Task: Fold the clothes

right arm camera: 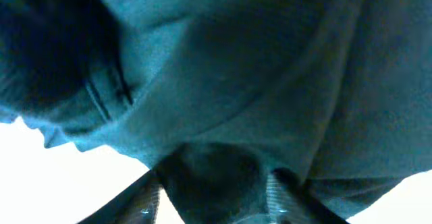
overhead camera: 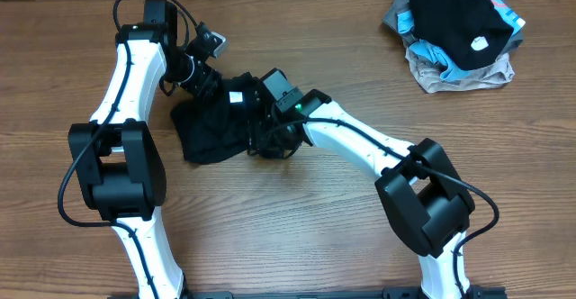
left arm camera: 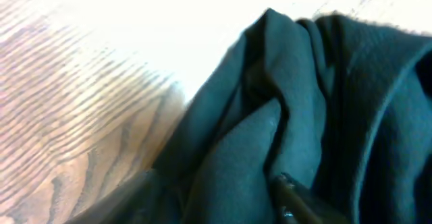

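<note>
Clothes (overhead camera: 209, 135), one black garment, are bunched in a heap on the table (overhead camera: 297, 236), left of centre, between the two arms. A small white label (overhead camera: 239, 98) is seen at the heap's upper edge. The right gripper (right arm camera: 210, 191) is pressed into the heap's right side, and a fold of the cloth lies between its open fingers (right arm camera: 145, 198). The left gripper (overhead camera: 205, 81) is set at the heap's top edge. Both fingers are shown in its wrist view, apart, with fabric between them. A pile (overhead camera: 450, 74) of other garments lies at the far right corner, well apart.
</note>
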### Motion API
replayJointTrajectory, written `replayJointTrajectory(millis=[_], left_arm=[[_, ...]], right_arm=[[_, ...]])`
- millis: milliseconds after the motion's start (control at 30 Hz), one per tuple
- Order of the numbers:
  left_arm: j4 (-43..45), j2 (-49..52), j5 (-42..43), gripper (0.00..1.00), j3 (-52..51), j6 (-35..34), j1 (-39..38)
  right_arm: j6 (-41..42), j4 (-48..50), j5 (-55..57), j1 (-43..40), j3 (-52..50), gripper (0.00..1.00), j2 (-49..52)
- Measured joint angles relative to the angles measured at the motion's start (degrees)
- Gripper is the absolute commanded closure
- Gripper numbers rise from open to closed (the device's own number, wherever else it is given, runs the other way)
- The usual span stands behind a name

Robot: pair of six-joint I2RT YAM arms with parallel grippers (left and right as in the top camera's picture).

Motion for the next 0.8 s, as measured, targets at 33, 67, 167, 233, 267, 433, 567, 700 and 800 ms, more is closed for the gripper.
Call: replayJointTrajectory(millis=[33,67,167,233,267,433,567,700,800], left_arm=[[0.61,0.00,0.00,0.70,0.00,-0.33,-0.11],[1.16,0.00,-0.02,0.77,0.00,-0.76,-0.15],[2.49,0.00,-0.07,0.96,0.00,-1.81,-0.48],[3.69,0.00,-0.55,0.96,0.00,-2.64,-0.48],[4.39,0.00,-1.01,0.96,0.00,-3.21,-0.46],[7.52,0.00,-3.34,0.96,0.00,-6.38,1.31],[11.54,0.00,-4.66,0.96,0.00,-7.96,5.97],[15.13,0.00,-5.31,0.91,0.00,-8.74,9.55],[17.31,0.00,-5.73,0.59,0.00,-9.05,11.13]], right_arm=[[-0.13,0.20,0.33,0.20,0.00,0.66,0.00],[-0.07,0.26,0.63,0.26,0.00,0.71,0.00],[0.17,-0.04,1.33,0.31,-0.09,0.90,0.00],[0.70,-0.59,1.62,0.28,-0.09,0.96,0.00],[0.55,-1.07,1.77,0.31,-0.09,0.96,0.00],[0.74,-1.84,2.01,0.31,-0.09,0.96,0.00],[0.74,-1.92,2.01,0.31,-0.15,0.96,0.00],[0.94,-1.75,1.99,0.31,-0.90,0.96,0.00],[1.29,-1.57,1.99,0.31,-1.68,0.78,0.00]])
